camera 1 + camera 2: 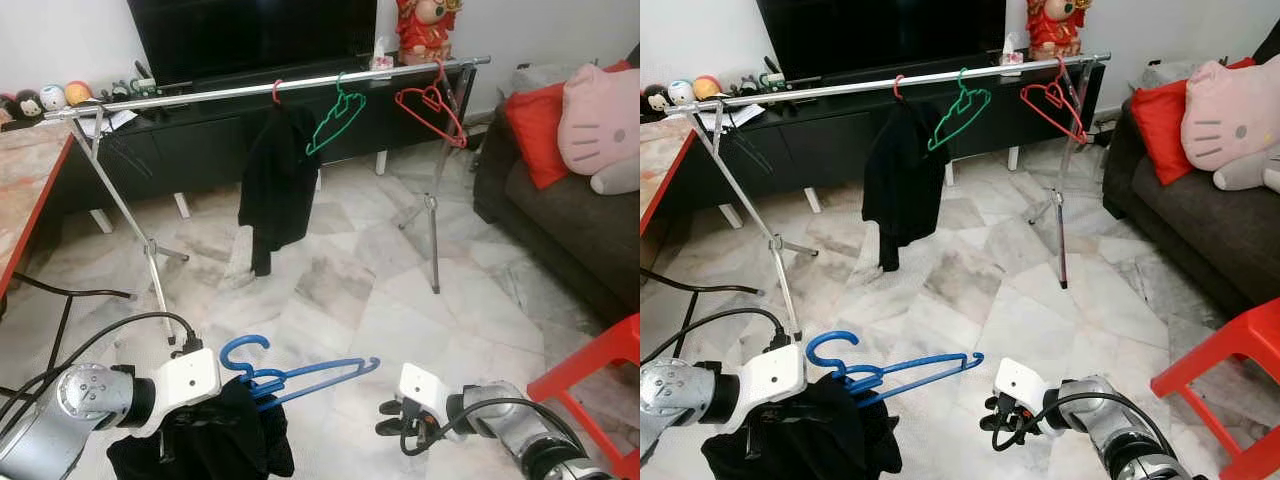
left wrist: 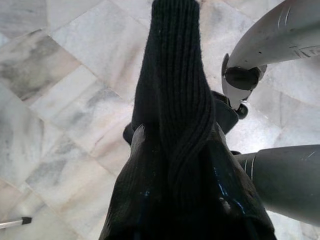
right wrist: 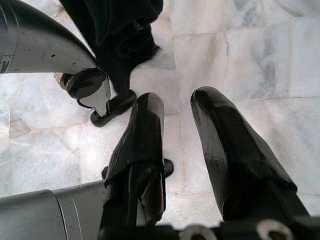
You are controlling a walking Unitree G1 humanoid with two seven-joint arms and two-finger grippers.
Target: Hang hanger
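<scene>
Blue hanger (image 1: 300, 375) with black garment (image 1: 215, 440) draped on it is held low over the marble floor (image 1: 340, 290) by the left gripper (image 2: 175, 150), fingers apparently clamped on the knit fabric. Right gripper (image 3: 175, 130) is held alongside, fingers parted narrowly, empty. Rail (image 1: 270, 88) is well ahead.

Both arms are showing silver cylindrical segments with white housings at the wrists. Black cables are looping from behind each arm into the wrist housing. The left hand (image 1: 232, 405) and right hand (image 3: 177, 125) are each ending in two long, glossy black fingers (image 3: 142, 135).
</scene>
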